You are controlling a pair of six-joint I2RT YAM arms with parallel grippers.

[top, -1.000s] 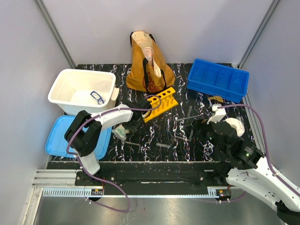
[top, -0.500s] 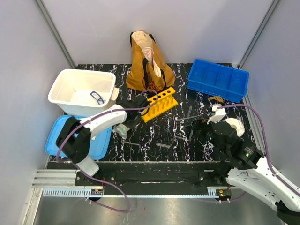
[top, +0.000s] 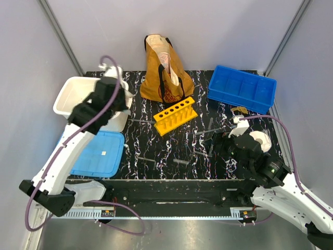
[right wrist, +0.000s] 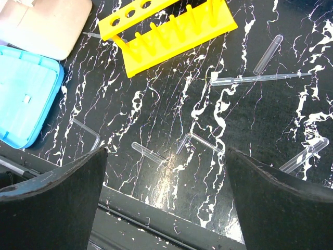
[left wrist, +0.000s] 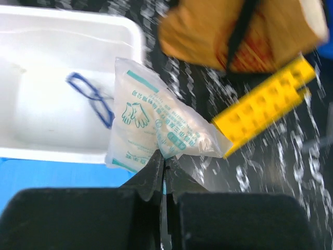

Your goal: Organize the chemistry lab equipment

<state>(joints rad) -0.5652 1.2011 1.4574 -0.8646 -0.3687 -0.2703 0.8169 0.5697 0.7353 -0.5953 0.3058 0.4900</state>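
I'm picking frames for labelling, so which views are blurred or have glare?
Left wrist: motion-smeared, the yellow rack and tote bag streaked, only the glove packet in the left gripper crisp. Right wrist: sharp, a glare patch on the table. Top external: sharp, evenly lit.

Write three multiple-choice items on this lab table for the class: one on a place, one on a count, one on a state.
1. Where does the yellow rack stand?
A. inside the white tub
B. on the black table, near the brown bag
C. on the blue lid

2. How many holes run along the rack's top?
A. four
B. six
C. nine

3. How do the left jaws stand?
A. wide open
B. shut on a clear glove packet
C. shut on the rack

Key: 1 B, the overhead view shows the rack on the marbled tabletop by the bag. 2 B, six round holes show in one row. 3 B, the left wrist view shows the jaws pinching the packet's lower edge.
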